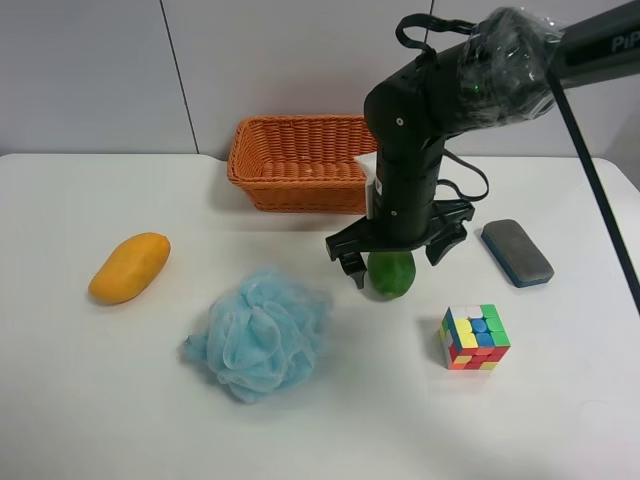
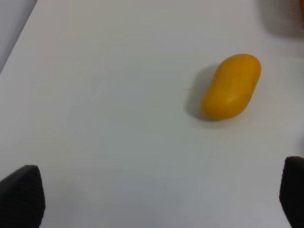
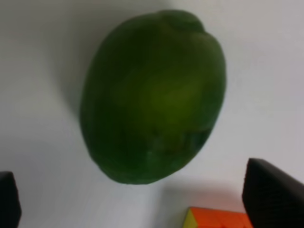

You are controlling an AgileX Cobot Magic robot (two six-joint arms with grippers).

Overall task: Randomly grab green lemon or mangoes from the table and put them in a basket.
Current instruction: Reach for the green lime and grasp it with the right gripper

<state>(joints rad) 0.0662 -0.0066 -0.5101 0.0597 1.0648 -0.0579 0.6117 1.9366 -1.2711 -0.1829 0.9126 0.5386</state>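
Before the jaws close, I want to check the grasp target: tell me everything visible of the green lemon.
The green lemon is a glossy, dark green oval fruit with a small bump at one end, its skin smooth and unbroken. It lies on its side on the white table, flanked by the open jaws of the right gripper, untouched.

The green lemon [image 3: 152, 95] lies on the white table [image 3: 33, 47], filling most of the view, while the right gripper [image 3: 140, 197] has its two black fingertips [image 3: 270, 194] spread wide, clear of the fruit, with an orange-and-yellow cube corner [image 3: 213, 217] just beside one.
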